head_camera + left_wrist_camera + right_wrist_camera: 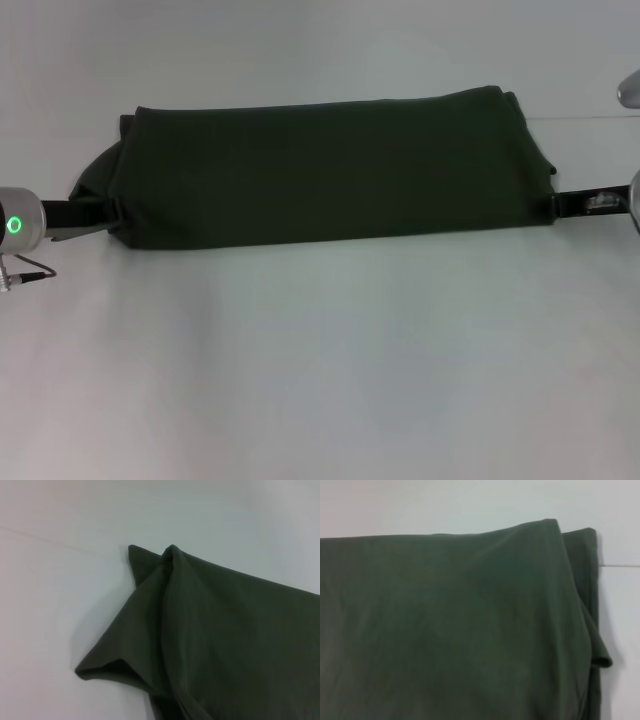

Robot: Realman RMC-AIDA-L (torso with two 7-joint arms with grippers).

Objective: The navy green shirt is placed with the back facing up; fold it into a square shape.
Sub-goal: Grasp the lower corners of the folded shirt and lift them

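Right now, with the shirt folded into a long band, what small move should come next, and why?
Probably bring one short end over toward the other. The shirt lies as a wide band, not a square, and the left gripper and right gripper each sit at an end near its front edge.

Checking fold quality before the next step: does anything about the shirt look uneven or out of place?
The navy green shirt lies as a long band, mostly tidy. At its end by the left gripper, a flap of fabric pokes out past the fold. By the right gripper, an under layer peeks out.
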